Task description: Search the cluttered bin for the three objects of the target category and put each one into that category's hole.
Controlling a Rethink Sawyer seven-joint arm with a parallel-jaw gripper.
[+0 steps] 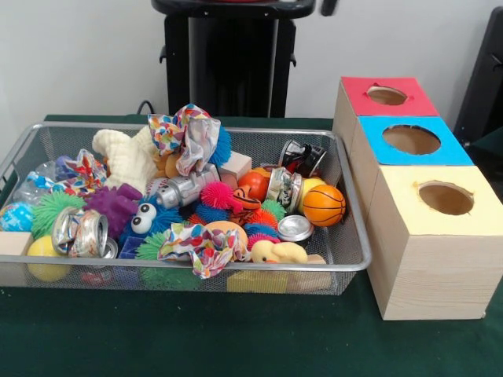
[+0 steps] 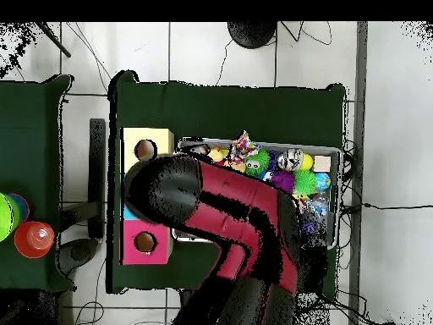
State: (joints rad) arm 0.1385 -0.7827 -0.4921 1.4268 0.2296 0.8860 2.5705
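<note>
arm (image 2: 228, 228) hides blue box, bin's (image 2: 338, 169) half

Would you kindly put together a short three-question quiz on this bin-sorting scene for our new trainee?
1. True or false: the wire bin is empty.
2. The three wooden boxes beside the bin have coloured tops. In the front view, which colour is nearest the camera: A) red, B) blue, C) yellow?
3. Fill in: the small orange basketball lies at the end of the bin closest to the ______.

Key
1. False; it is crowded with toys and crushed cans.
2. C; the yellow box is nearest, then the blue box, then the red box.
3. Boxes.
</note>
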